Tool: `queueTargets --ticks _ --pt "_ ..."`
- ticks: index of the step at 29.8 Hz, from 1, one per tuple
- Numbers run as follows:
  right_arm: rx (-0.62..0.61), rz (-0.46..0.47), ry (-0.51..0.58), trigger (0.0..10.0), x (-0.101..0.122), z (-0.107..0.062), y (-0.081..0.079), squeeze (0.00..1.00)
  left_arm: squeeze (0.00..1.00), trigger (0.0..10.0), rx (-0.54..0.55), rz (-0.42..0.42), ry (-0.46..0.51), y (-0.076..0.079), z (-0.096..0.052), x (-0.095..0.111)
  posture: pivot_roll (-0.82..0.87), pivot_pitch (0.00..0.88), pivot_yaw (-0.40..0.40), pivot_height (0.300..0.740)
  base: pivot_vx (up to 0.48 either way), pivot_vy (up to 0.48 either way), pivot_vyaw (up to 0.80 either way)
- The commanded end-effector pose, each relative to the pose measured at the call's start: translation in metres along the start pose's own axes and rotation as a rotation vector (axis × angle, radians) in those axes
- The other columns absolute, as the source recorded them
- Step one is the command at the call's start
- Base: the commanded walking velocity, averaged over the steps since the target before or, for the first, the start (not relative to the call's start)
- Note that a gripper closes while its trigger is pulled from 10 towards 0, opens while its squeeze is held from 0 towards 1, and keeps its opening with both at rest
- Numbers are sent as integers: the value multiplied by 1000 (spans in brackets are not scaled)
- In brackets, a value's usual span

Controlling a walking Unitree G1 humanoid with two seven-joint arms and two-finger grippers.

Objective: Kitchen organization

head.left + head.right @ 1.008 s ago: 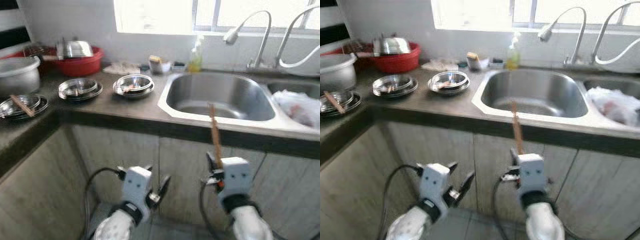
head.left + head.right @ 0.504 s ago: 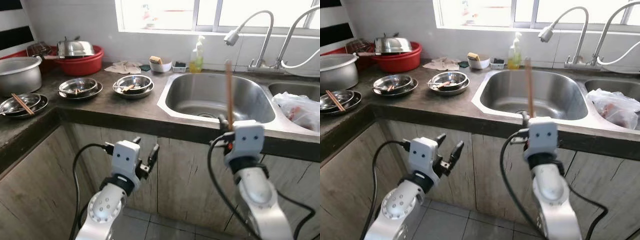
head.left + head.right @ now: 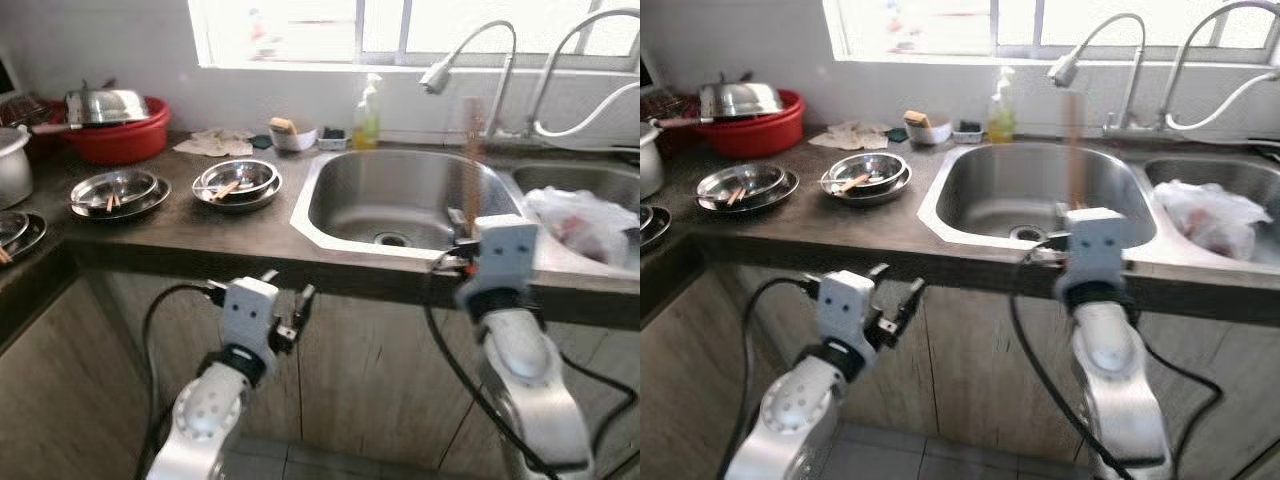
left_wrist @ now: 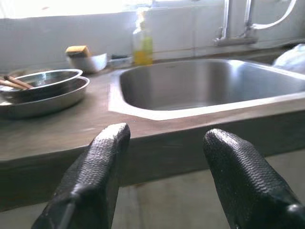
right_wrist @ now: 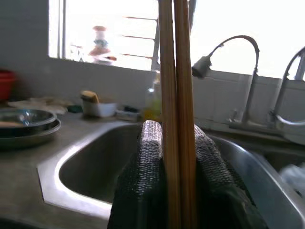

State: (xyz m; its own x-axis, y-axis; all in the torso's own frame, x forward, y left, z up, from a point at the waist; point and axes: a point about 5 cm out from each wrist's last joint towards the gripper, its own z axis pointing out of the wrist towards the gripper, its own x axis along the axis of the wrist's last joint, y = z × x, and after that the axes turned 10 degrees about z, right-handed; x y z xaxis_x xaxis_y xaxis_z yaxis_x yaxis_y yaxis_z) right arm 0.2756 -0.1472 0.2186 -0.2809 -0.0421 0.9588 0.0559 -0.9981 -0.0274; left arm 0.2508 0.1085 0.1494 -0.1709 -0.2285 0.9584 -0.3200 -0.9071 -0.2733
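Note:
My right gripper [image 3: 460, 222] is shut on a pair of wooden chopsticks [image 3: 470, 150] that stand upright in front of the left sink basin [image 3: 303, 205]. In the right wrist view the chopsticks [image 5: 175, 71] are pinched side by side between the black fingers [image 5: 143, 171]. My left gripper [image 3: 290, 287] is open and holds nothing, in front of the counter's front edge [image 4: 143, 148]. Three stacks of steel plates [image 3: 237, 183] [image 3: 113, 192] on the counter hold more chopsticks.
A red basin [image 3: 115, 142] with a steel lid stands at the back left. A soap bottle [image 3: 367, 112], a small bowl with a sponge [image 3: 290, 136] and two faucets [image 3: 470, 60] line the wall. A plastic bag [image 3: 580, 215] lies in the right basin. Cabinet doors are below.
Both arms have risen a little, the right one carrying the chopsticks upright. The camera has shifted to the right along the counter.

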Motion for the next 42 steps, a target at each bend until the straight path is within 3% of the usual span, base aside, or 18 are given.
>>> queueTargets --ticks 1,8,14,21,28,37,42 --pt "-19 -11 -24 10000 -1 1 9 0 0 10000 -22 -3 15 5 4 4 14 0 -32 740 465 0 0" --pt "31 -55 -25 10000 11 17 12 0 0 10000 -26 7 16 4 5 3 13 0 -30 740 464 0 0" --pt "69 -111 78 10000 41 39 17 0 0 10000 -28 1 21 6 7 4 9 0 -33 740 465 0 0" --pt "83 -160 50 10000 40 51 21 0 0 10000 -31 0 14 7 5 2 11 0 -37 740 463 0 0" --pt "129 -254 -64 10000 31 68 28 0 0 10000 -15 -13 4 6 3 2 19 0 -45 740 235 0 0" --pt "271 -328 -216 10000 11 71 23 0 0 10000 -20 -19 1 9 2 2 22 0 -48 740 0 0 0" --pt "328 -379 -381 10000 -13 76 28 0 0 10000 -28 -24 4 11 0 3 24 6 -47 740 0 0 0"
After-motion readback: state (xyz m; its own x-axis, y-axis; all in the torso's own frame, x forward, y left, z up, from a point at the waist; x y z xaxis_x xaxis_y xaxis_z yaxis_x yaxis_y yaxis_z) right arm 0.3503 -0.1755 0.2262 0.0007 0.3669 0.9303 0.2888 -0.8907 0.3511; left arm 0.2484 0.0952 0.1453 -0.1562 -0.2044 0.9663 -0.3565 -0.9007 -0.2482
